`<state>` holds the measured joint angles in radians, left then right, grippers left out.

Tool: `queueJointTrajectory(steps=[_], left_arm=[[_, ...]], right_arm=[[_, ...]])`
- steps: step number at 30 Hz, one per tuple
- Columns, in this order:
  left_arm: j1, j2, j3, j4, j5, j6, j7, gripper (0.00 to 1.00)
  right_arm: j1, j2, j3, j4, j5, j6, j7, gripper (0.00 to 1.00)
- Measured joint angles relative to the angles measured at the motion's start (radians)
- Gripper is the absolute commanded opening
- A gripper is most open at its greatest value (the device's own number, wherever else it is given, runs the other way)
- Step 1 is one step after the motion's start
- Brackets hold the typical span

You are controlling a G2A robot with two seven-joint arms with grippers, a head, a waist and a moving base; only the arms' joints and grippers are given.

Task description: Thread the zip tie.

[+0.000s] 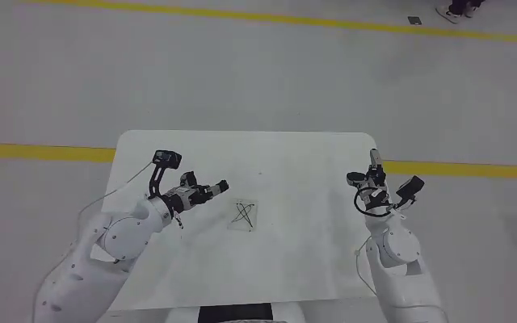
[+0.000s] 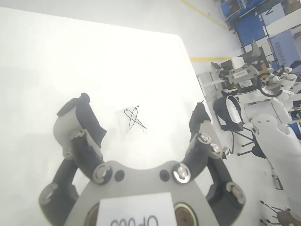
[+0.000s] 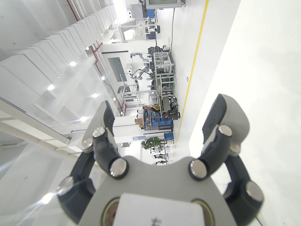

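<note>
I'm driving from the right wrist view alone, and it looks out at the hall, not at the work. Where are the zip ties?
Observer: The zip ties lie crossed, flat on the table, near its middle.
Operator: Is anything holding them?
Observer: No. The left claw is open and empty, close beside them and pointing at them.
Operator: How does my claw sit relative to them?
Observer: In the top view the right claw is out at the table's edge on the right arm's side, well away from the ties, with bare tabletop between.
</note>
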<state>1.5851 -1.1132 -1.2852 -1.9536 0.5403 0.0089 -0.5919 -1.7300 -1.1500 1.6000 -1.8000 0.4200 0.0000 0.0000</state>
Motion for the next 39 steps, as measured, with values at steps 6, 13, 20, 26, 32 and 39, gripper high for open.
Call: queueJointTrajectory(steps=[6,13,20,26,32,39], left_arm=[[0.0,0.0,0.0,0.0,0.0,0.0,0.0,1.0],[-0.042,-0.003,0.076,-0.02,0.108,0.066,-0.058,1.0],[-0.155,-0.022,0.237,-0.027,0.286,0.283,-0.196,1.0],[-0.206,-0.046,0.316,0.021,0.375,0.331,-0.271,1.0],[-0.205,-0.046,0.314,0.02,0.374,0.331,-0.264,1.0],[-0.233,-0.047,0.355,0.033,0.431,0.275,-0.297,1.0]], right_arm=[[0.0,0.0,0.0,0.0,0.0,0.0,0.0,1.0],[0.0,0.0,0.0,0.0,0.0,0.0,0.0,1.0],[0.0,0.0,0.0,0.0,0.0,0.0,0.0,1.0],[0.0,0.0,0.0,0.0,0.0,0.0,0.0,1.0],[0.0,0.0,0.0,0.0,0.0,0.0,0.0,1.0],[0.0,0.0,0.0,0.0,0.0,0.0,0.0,1.0]])
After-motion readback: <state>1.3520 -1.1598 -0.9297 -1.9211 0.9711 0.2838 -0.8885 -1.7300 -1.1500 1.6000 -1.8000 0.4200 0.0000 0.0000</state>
